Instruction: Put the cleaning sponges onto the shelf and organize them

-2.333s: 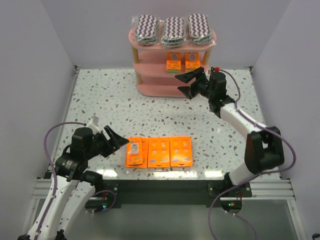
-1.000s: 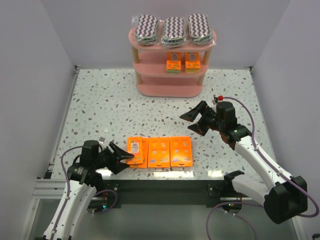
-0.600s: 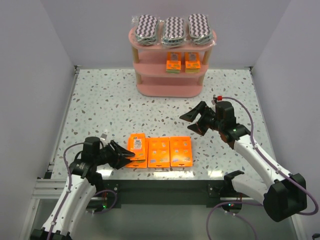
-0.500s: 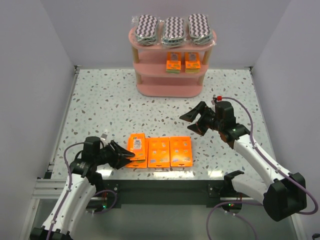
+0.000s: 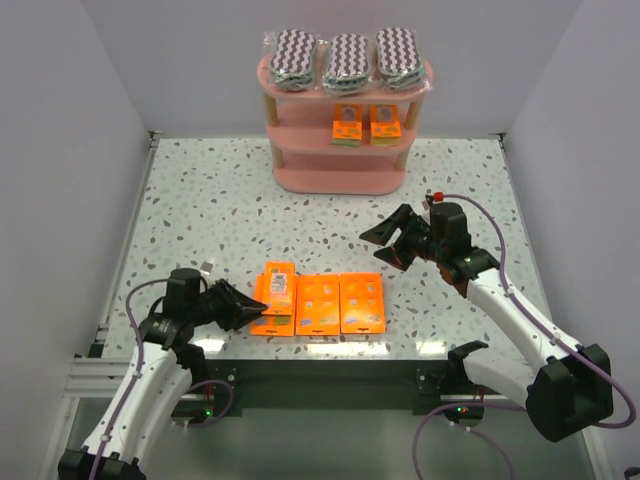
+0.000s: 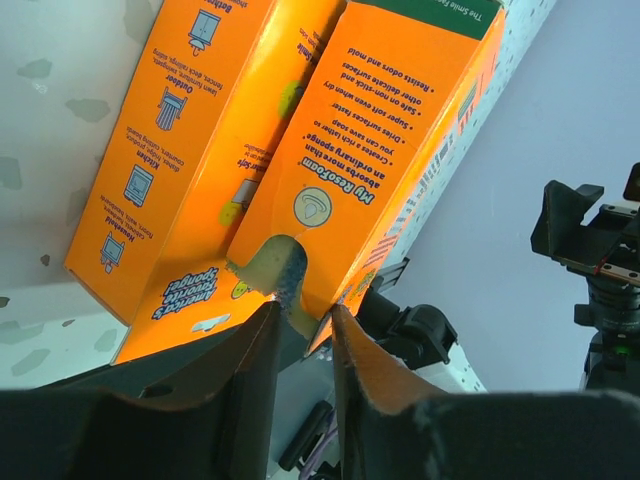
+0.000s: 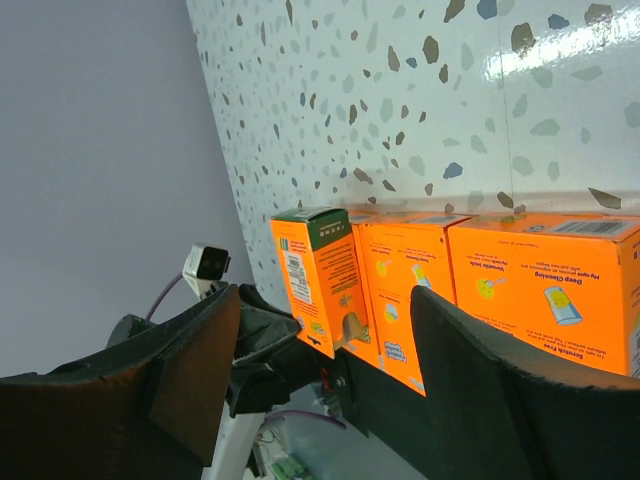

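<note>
Small orange sponge packet (image 5: 277,288) is tilted over the leftmost larger packet at the table's (image 5: 220,220) near edge, pinched by the narrowed left claw (image 6: 305,320) (the right claw (image 5: 372,250) is hanging wide open, empty).

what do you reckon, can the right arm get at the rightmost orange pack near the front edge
Probably yes. The right tool hovers open just behind the rightmost orange pack, with only bare table between them. The left tool holds a pack over the leftmost one, clear of that path.

Orange packet (image 6: 400,120) print: "Resists odors and mold".
</note>
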Controlling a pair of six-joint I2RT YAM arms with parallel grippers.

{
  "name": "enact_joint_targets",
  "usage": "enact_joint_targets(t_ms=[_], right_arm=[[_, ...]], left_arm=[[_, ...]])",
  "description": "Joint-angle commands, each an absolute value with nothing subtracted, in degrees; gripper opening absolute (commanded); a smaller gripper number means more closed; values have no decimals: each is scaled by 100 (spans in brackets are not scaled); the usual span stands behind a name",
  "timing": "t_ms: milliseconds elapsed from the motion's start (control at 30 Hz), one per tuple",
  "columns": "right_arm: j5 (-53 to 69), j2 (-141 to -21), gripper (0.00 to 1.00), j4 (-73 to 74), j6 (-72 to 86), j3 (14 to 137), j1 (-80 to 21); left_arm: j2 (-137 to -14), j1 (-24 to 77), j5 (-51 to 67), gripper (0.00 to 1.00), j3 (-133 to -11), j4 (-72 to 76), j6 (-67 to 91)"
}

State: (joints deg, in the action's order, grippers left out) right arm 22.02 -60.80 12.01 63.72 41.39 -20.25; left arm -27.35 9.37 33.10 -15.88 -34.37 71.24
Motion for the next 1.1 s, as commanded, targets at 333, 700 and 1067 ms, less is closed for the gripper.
enact_joint_targets(t_ms=[333, 700, 1067], right_arm=[[2224, -6161, 68, 1028, 6249, 4148, -2048], [2347, -6117, 66, 1037, 6249, 4236, -2048], [2364, -5933, 66, 1222, 6267, 4175, -2057]], left_arm=[[-2980, 888, 3314, 8, -1679, -3129, 6671], [-3277, 888, 3560, 0, -2459, -2145, 6583], [-4850, 888, 3761, 0, -3444, 199, 6671]])
